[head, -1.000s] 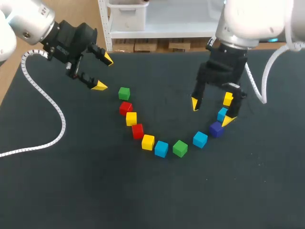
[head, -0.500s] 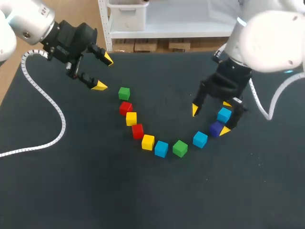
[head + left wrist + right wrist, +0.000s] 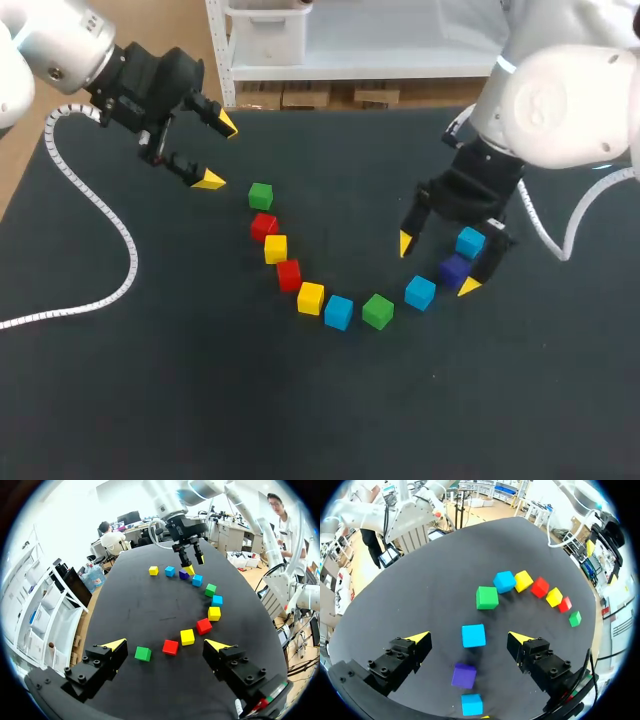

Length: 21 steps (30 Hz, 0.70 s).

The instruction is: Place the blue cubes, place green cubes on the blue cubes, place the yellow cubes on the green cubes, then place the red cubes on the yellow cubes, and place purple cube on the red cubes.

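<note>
Right gripper (image 3: 437,265) is at centre-right of the head view with fingers spread. The purple cube (image 3: 455,270) and a blue cube (image 3: 420,292) lie between its tips, and the right wrist view shows both clear of the fingers. Left gripper (image 3: 218,152) hangs in the upper left, also spread and holding nothing, near the end green cube (image 3: 261,196). The arc of cubes (image 3: 338,312) runs across mid-frame on the black table (image 3: 320,420), each cube lying singly, none stacked.

R claw (image 3: 436,265) shifted nearer, over purple cube (image 3: 453,270).
</note>
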Available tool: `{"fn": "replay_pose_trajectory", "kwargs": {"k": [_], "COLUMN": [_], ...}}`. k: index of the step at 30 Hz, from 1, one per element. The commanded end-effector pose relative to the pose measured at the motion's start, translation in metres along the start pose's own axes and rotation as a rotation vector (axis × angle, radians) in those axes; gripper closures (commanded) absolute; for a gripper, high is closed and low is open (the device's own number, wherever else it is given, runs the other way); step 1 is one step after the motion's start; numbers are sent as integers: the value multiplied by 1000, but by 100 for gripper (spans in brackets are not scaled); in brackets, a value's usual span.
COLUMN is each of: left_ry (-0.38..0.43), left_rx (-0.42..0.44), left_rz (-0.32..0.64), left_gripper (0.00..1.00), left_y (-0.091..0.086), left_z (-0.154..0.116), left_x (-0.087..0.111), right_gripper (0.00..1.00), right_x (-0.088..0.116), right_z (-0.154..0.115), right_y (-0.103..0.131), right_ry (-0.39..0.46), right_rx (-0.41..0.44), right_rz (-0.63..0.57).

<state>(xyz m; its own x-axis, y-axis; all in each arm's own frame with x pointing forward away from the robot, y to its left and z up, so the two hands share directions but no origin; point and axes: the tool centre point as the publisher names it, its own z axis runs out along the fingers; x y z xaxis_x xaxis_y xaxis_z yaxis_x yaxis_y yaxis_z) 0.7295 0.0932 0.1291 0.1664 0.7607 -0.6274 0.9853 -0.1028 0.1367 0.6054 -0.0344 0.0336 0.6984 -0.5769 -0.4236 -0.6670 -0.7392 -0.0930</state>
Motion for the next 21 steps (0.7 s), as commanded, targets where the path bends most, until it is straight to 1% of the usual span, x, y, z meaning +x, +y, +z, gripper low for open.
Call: {"fn": "replay_pose_trajectory", "kwargs": {"k": [1,12,21], "left_ry": [1,1,1], "left_rx": [4,4,4], "left_rz": [1,1,1], "left_gripper": [0,0,0], "left_y": [2,2,2], "left_z": [0,0,0], "left_x": [0,0,0], "right_gripper": [0,0,0], "right_x": [2,5,8], "right_z": [6,14,24], "right_y": [-4,-5,-3], "right_ry": [-9,-20,-16], "right_rx": [-13,-8,-44], "right_rz": [-3,-7,-13]}}
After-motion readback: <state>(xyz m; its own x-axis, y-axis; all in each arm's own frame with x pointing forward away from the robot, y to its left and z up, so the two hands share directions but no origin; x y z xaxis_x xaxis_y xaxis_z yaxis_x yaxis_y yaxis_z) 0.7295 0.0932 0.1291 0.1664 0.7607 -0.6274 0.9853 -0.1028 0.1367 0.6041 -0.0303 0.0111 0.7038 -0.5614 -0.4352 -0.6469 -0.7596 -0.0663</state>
